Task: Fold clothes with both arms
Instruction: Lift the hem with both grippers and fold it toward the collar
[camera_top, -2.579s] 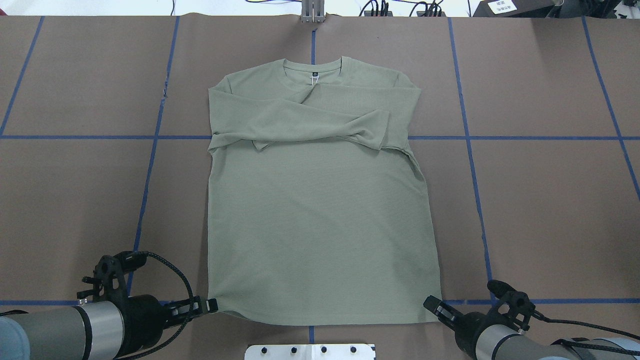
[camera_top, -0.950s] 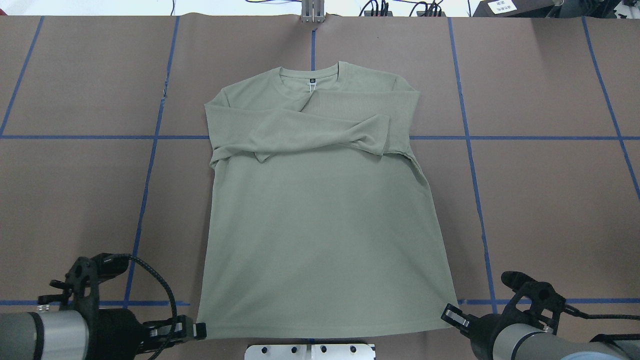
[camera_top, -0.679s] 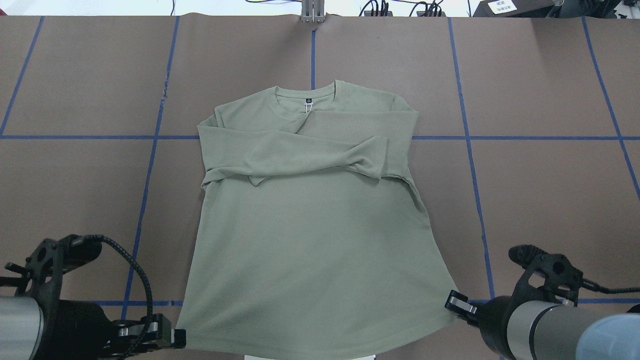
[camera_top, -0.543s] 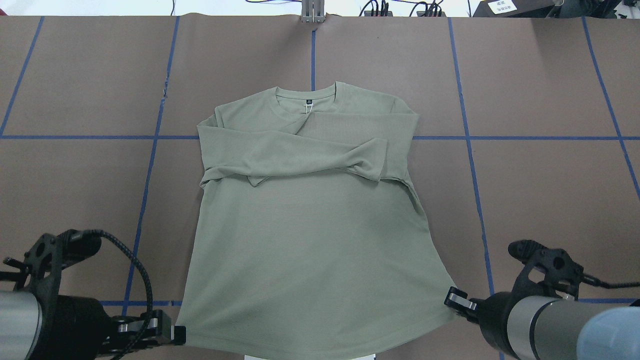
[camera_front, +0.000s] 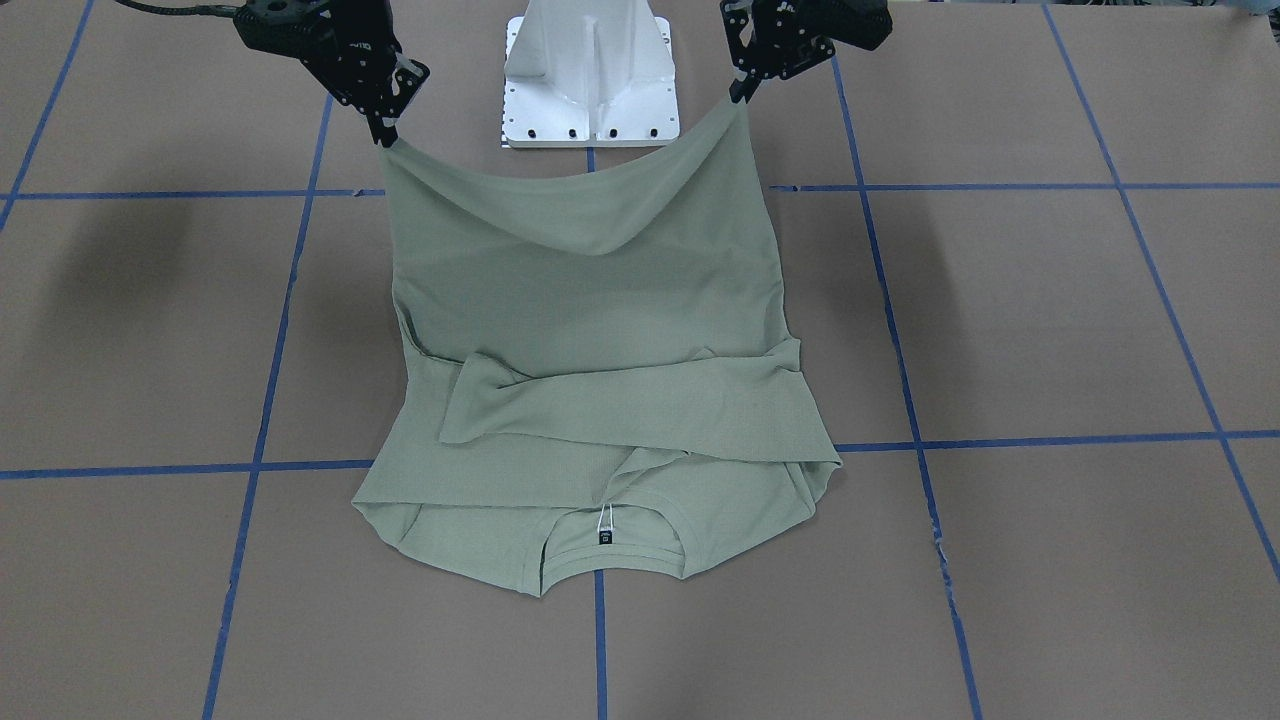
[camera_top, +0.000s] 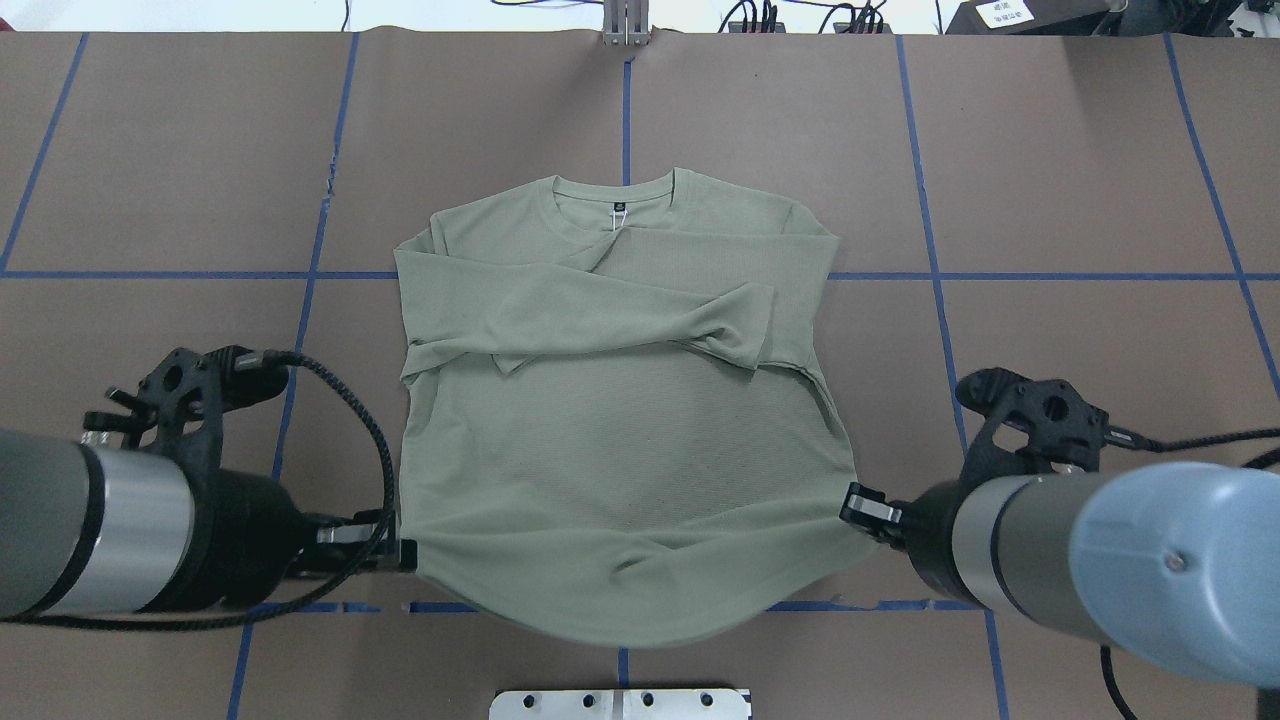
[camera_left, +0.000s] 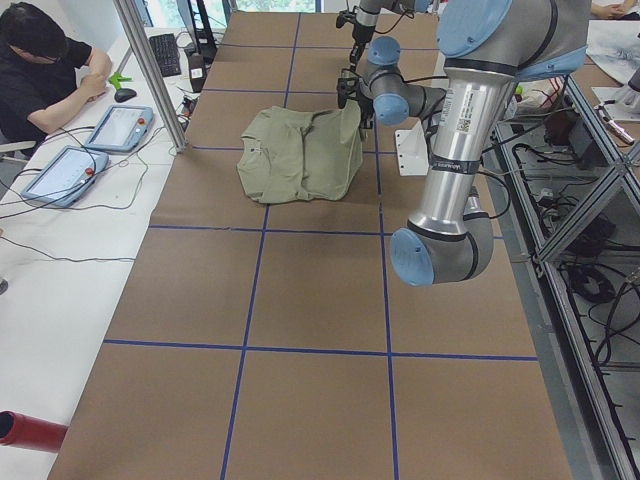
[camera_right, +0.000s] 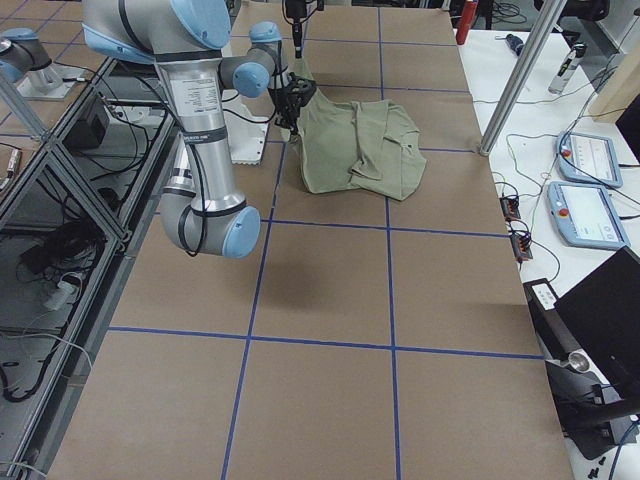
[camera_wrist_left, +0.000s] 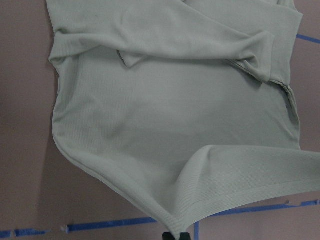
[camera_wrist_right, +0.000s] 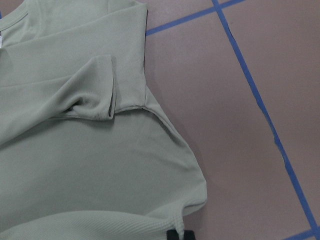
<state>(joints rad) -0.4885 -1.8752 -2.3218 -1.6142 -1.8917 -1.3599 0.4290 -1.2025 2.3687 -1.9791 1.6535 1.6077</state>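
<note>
At 6 o'clock over the counter (camera_top: 1100, 200), I have the left hand (camera_top: 405, 553) and right hand (camera_top: 853, 504) each pinching a hem corner of the shirt (camera_top: 620, 430); its collar (camera_top: 612, 193) lies flat toward 12.

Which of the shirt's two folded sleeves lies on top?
The sleeve starting at the robot's left shoulder side; it crosses over the other sleeve, its cuff ending on the robot's right.
</note>
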